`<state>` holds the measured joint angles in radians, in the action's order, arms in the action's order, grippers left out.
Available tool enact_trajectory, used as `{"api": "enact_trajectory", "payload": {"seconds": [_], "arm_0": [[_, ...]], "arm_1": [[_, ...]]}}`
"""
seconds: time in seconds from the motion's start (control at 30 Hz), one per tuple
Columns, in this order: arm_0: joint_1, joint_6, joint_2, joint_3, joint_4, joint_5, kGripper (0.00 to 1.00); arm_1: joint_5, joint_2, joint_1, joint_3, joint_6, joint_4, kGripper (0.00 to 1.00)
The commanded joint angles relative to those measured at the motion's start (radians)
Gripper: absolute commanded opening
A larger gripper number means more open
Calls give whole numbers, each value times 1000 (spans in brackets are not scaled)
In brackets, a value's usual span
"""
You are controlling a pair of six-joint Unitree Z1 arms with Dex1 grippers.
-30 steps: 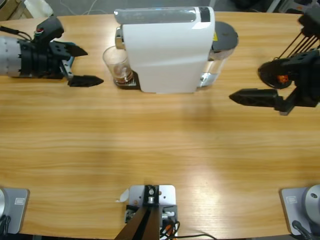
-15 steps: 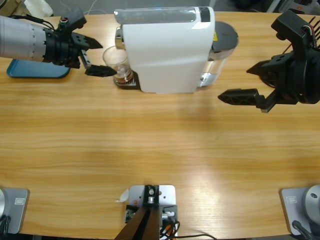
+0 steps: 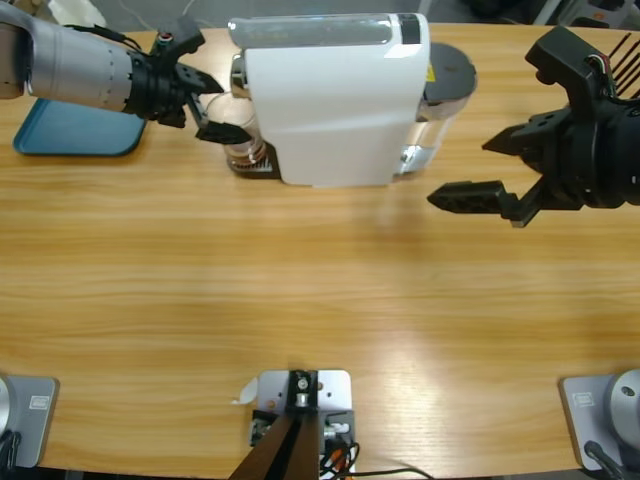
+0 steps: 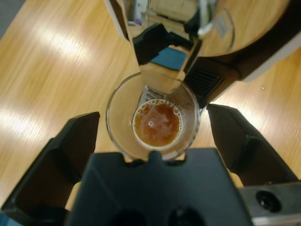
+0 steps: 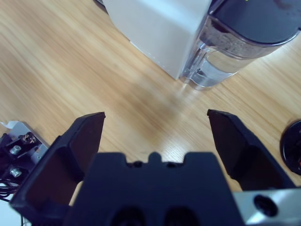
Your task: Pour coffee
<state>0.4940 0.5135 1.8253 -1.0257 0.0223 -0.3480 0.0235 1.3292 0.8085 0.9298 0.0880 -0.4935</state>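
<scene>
A small clear glass tumbler (image 4: pixel 153 115) stands on the black drip tray (image 4: pixel 207 84) under the spout of a white coffee machine (image 3: pixel 330 100). Brown coffee (image 4: pixel 157 123) lies shallow in its bottom. My left gripper (image 4: pixel 153 117) is open, one jaw on each side of the tumbler with a small gap to the glass. In the high view the left gripper (image 3: pixel 222 108) reaches in from the upper left and partly hides the tumbler (image 3: pixel 243 150). My right gripper (image 3: pixel 462 170) hangs open to the right of the machine, holding nothing, and the right wrist view shows this gripper (image 5: pixel 155 117) above bare wood.
A clear water tank (image 3: pixel 445 85) with a dark lid sits at the machine's right end, close to the right gripper. A blue tray (image 3: pixel 75 128) lies at the far left under the left arm. A black round object (image 5: pixel 292 146) shows at the right wrist view's edge.
The left gripper has advanced rightward from the table's left side until its jaws flank the tumbler, uncovering the blue tray. The right gripper has risen and shifted slightly left.
</scene>
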Motion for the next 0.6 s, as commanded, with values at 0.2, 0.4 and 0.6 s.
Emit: {"api": "enact_trajectory", "payload": {"seconds": [0.2, 0.4, 0.6], "arm_0": [[0, 7, 95, -17, -5, -8, 977], [1, -23, 100, -19, -31, -64, 671], [2, -30, 104, -7, -31, -88, 394]], "arm_1": [[-25, 44, 8, -3, -16, 12, 981], [-25, 50, 6, 0, -17, 13, 982], [-28, 57, 1, 0, -17, 17, 982]]}}
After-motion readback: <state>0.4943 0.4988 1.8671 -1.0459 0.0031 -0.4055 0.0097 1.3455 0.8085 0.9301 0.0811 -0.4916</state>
